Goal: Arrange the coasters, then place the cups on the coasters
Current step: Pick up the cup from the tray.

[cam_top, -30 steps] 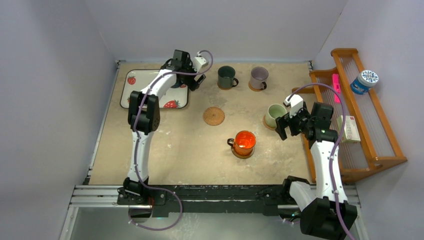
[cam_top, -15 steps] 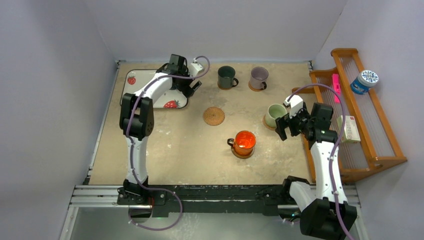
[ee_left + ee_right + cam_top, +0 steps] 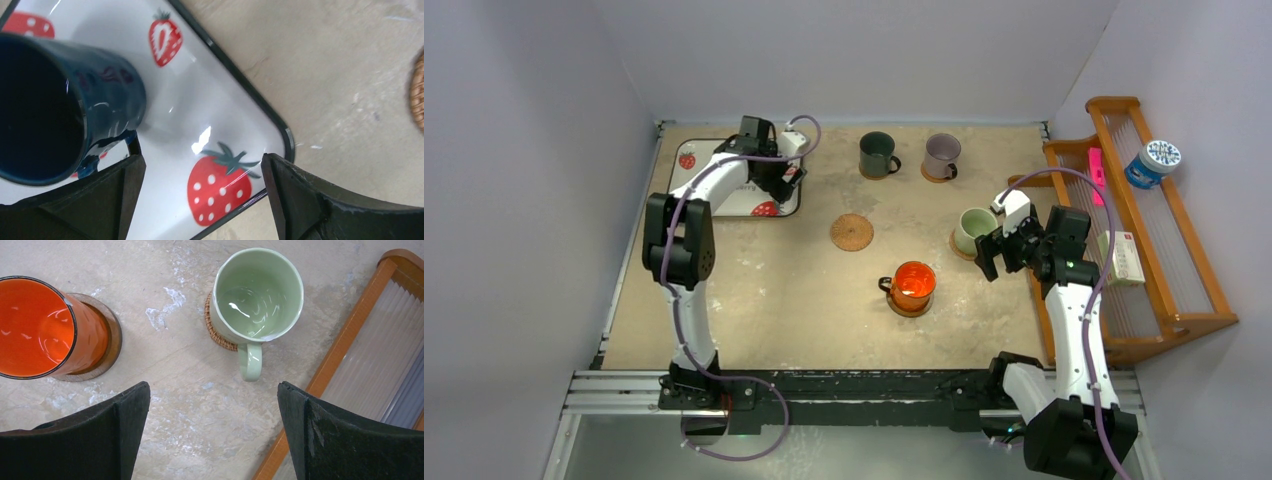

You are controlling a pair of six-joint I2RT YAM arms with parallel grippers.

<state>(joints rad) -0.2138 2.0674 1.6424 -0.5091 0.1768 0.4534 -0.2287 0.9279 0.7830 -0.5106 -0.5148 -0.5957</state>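
Nearest in, the orange cup (image 3: 914,284) sits on its ringed coaster (image 3: 112,347), with loads of free tabletop (image 3: 764,300) toward 8 o'clock. The right gripper (image 3: 212,390), jaws wide and empty, hangs at 5 o'clock of the pale green cup (image 3: 257,292) on a woven coaster (image 3: 215,335), and the rack (image 3: 1144,230) edge is tight at 3. There's a bare coaster (image 3: 852,232) mid-table. Scuffed beige top, grey walls (image 3: 524,200). Farther back, the left gripper (image 3: 200,167), spread and holding nothing, is over the tray (image 3: 200,115) corner beside the navy cup (image 3: 45,100). It's swung toward 9 o'clock since earlier. The dark green cup (image 3: 877,153) and mauve cup (image 3: 942,153) are at 12.
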